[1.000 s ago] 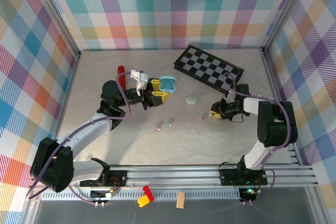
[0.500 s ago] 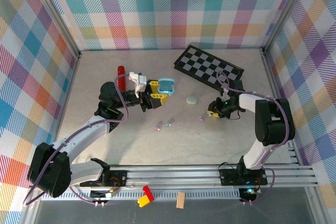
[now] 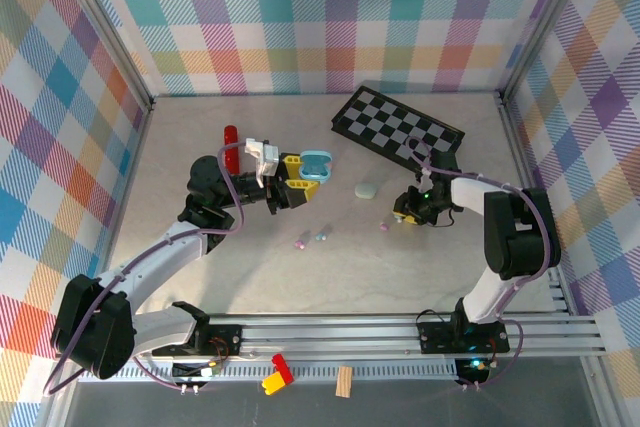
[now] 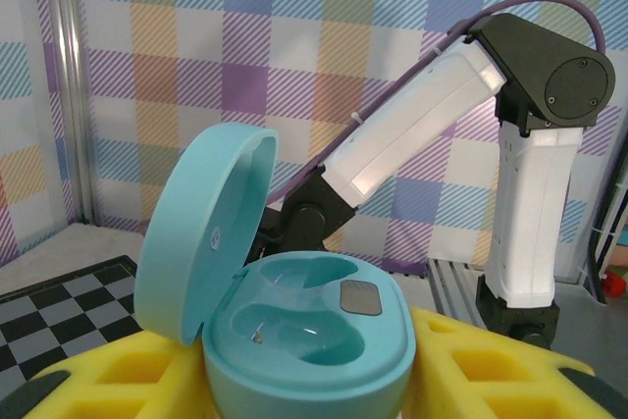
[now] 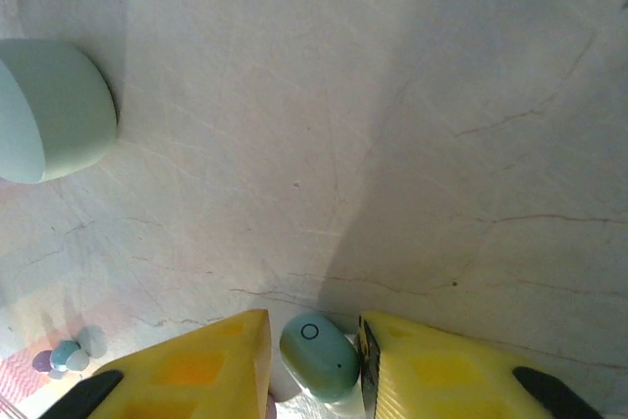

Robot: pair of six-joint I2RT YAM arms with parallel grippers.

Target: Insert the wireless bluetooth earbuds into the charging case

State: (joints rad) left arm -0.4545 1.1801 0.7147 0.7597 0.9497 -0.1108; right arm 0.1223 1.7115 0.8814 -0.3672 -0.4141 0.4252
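Nearest the arm bases, a few earbuds lie loose on the table [image 3: 250,277]: a pink one [image 3: 301,242], a pale blue one [image 3: 322,235] beside it, and another pink one [image 3: 382,225] further right. None is in a case yet, so the task looks barely begun. Just beyond them, the right gripper [image 3: 405,215] is down at the table with its jaws narrow around a mint earbud [image 5: 319,355]. The bud touches one yellow finger, with a sliver of gap at the other, so it cannot be told whether it is pinched. Further back, the left gripper [image 3: 297,173] clamps the charging case [image 4: 314,331] between its fingers. The lid is open and both wells are empty. The bud and this case are well apart. A closed mint case [image 3: 367,189] sits between them.
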